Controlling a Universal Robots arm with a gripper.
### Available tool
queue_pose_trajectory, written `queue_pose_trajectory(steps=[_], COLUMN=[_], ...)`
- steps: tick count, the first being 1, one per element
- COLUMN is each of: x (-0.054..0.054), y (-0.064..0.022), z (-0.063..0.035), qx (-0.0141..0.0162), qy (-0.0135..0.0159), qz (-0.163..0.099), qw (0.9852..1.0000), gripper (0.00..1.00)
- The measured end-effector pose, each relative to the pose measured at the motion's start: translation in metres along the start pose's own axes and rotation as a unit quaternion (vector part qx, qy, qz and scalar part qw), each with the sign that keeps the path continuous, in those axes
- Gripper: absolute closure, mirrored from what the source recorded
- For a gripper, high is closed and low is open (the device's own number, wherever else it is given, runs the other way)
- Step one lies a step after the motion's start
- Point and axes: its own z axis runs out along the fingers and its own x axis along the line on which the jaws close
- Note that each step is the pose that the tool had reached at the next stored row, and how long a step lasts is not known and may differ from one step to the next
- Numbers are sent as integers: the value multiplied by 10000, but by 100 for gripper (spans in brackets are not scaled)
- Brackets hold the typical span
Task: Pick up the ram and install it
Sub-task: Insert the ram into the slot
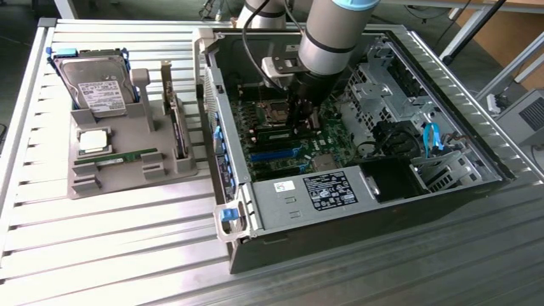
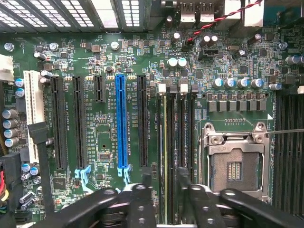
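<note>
The ram (image 1: 276,136) is a narrow green stick standing in a memory slot on the motherboard inside the open computer case (image 1: 476,137). In the wrist view the ram (image 2: 164,137) shows edge-on in the slot beside the processor socket. My gripper (image 1: 299,127) hangs straight down over that slot on the grey arm. Its black fingers (image 2: 137,204) stand apart on either side of the stick, and the gripper (image 2: 166,192) is open, holding nothing.
A grey holder (image 1: 170,172) at the exterior view's left carries a silver hard drive (image 1: 93,86), a square processor (image 1: 93,141) and another green stick (image 1: 114,157). On the motherboard lie the open processor socket (image 2: 232,164) and a blue expansion slot (image 2: 121,123). Cables and a drive cage crowd the case's right side.
</note>
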Motion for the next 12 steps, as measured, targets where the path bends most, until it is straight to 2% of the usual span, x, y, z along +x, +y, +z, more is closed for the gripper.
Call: queue_pose_trajectory(steps=[3,6,9,10,11,12], x=[0,-17,-59,-80,-101,-105], y=[-1,-2,2,3,6,5], z=[-6,-109,-143,-151,-169,-179], qx=[0,1,1,1,1,1], qy=[6,6,6,6,7,6], qz=[-1,0,-1,0,-1,-1], qw=[10000,10000,10000,10000,10000,10000], gripper=[63,63,65,71,90,91])
